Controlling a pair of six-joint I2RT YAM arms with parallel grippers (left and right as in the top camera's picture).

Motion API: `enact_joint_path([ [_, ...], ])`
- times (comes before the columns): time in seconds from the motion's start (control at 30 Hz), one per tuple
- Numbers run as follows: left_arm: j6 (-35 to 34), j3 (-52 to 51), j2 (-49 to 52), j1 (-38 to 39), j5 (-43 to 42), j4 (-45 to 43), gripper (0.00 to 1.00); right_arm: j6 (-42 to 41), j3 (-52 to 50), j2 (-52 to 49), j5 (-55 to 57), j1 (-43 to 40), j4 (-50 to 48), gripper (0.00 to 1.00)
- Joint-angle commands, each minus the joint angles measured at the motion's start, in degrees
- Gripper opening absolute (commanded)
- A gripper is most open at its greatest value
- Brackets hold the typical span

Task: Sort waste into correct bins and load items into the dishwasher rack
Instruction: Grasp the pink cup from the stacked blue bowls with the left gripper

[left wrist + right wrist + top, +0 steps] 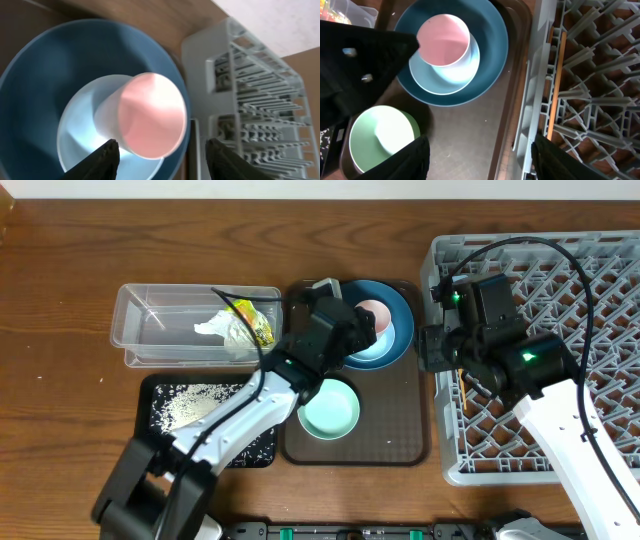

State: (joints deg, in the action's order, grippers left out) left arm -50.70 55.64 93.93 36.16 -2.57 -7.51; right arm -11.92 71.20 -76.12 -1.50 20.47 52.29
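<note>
The pink cup (372, 313) stands in the light-blue bowl (385, 345), which sits on the dark-blue plate (397, 302) on the brown serving tray. My left gripper (162, 155) is open, just above the cup (150, 117), one finger on each side. The mint-green bowl (330, 410) sits on the tray's front part. My right gripper (480, 150) is open and empty over the tray's right edge, beside the grey rack (600, 280). The tissue (215, 330) and the yellow-green wrapper (255, 325) lie in the clear tub (150, 330). Rice grains (195, 405) lie in the black tray (160, 395).
The brown serving tray (400, 430) lies between the two bins and the rack. The rack's left wall (540, 100) stands close to the tray's right rim. The left arm reaches past the mint-green bowl's left side. The wooden table runs to the left of the tub.
</note>
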Motion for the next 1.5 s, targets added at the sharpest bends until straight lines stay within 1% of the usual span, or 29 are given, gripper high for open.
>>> enact_joint_path([
  [0.0, -0.7, 1.5, 2.1, 0.2, 1.8, -0.8, 0.56, 0.5, 0.7, 0.5, 0.2, -0.2, 0.0, 0.64],
  [0.07, -0.7, 1.5, 3.1, 0.2, 1.8, -1.5, 0.53, 0.5, 0.7, 0.5, 0.2, -0.2, 0.0, 0.64],
  [0.43, -0.7, 1.5, 6.1, 0.2, 3.1, -1.8, 0.52, 0.5, 0.7, 0.5, 0.9, -0.2, 0.0, 0.65],
  [0.7, -0.7, 1.4, 7.7, 0.2, 3.1, -1.8, 0.47, 0.5, 0.7, 0.5, 1.3, -0.2, 0.1, 0.66],
  [0.77, -0.7, 1.4, 8.2, 0.2, 3.1, -1.8, 0.44, 0.5, 0.7, 0.5, 1.3, -0.2, 0.1, 0.66],
  [0.97, -0.7, 1.5, 8.5, 0.2, 3.1, -2.1, 0.33, 0.5, 0.7, 0.5, 3.1, -0.2, 0.5, 0.66],
  [1.13, -0.6, 1.5, 7.5, 0.2, 3.1, -2.1, 0.28, 0.4, 0.7, 0.5, 3.5, -0.2, 0.7, 0.66],
  [1.23, -0.6, 1.5, 6.7, 0.2, 3.1, -2.0, 0.20, 0.4, 0.7, 0.5, 3.5, -0.2, 0.7, 0.67],
  [1.27, -0.6, 1.5, 6.5, 0.2, 3.1, -2.0, 0.14, 0.4, 0.7, 0.5, 3.5, -0.2, 0.7, 0.67],
  [1.33, -0.6, 1.5, 6.1, 0.2, 3.1, -2.0, 0.08, 0.4, 0.7, 0.5, 3.5, -0.2, 0.7, 0.67],
  [1.37, -0.6, 1.5, 5.9, 0.2, 3.1, -1.9, 0.06, 0.4, 0.7, 0.5, 3.5, -0.2, 0.7, 0.67],
  [1.47, -0.6, 1.5, 5.4, 0.2, 3.1, -1.6, 0.06, 0.4, 0.7, 0.5, 3.5, -0.2, 0.7, 0.67],
])
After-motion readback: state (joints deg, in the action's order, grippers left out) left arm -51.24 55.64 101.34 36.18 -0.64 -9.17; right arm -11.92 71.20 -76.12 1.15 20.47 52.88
